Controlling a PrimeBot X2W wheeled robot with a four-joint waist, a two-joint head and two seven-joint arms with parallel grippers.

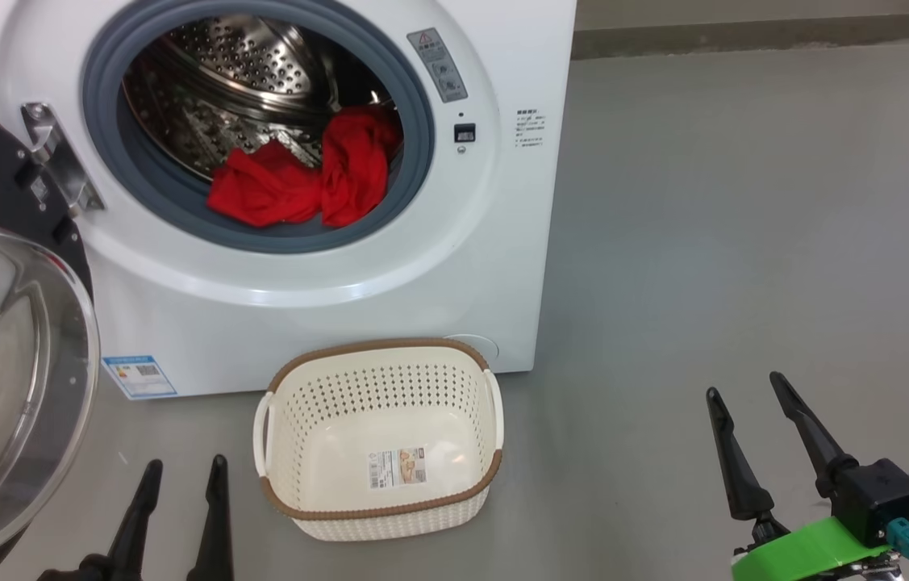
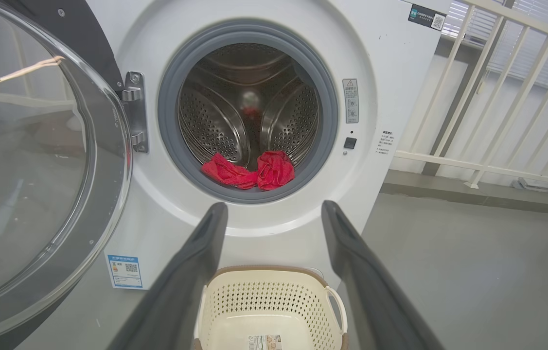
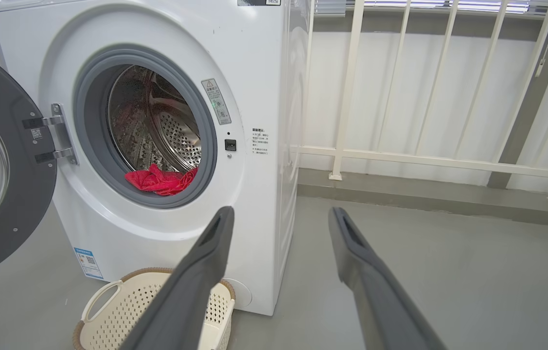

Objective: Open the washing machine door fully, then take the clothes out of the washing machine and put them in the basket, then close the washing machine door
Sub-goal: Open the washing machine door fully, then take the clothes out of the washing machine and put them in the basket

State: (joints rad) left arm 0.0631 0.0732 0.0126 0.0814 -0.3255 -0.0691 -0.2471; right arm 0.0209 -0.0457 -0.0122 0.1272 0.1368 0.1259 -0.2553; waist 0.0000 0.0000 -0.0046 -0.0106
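The white washing machine [image 1: 325, 323] stands with its round door [image 1: 2, 371] swung out to the left, clear bowl window facing me. Red clothes [image 1: 301, 173] lie at the front of the steel drum, over the grey rubber ring; they also show as red clothes [image 2: 249, 171] and red clothes [image 3: 159, 180]. The cream basket [image 1: 380, 484] with a brown rim sits on the floor before the machine, holding nothing. My left gripper [image 1: 184, 468] is open, low and left of the basket. My right gripper [image 1: 744, 386] is open, well to the right over bare floor.
Grey floor [image 1: 744, 202] stretches to the right of the machine. A white railing [image 3: 400, 155] and a low kerb run behind and beside it. A blue label [image 1: 138, 376] is stuck on the machine's lower left front.
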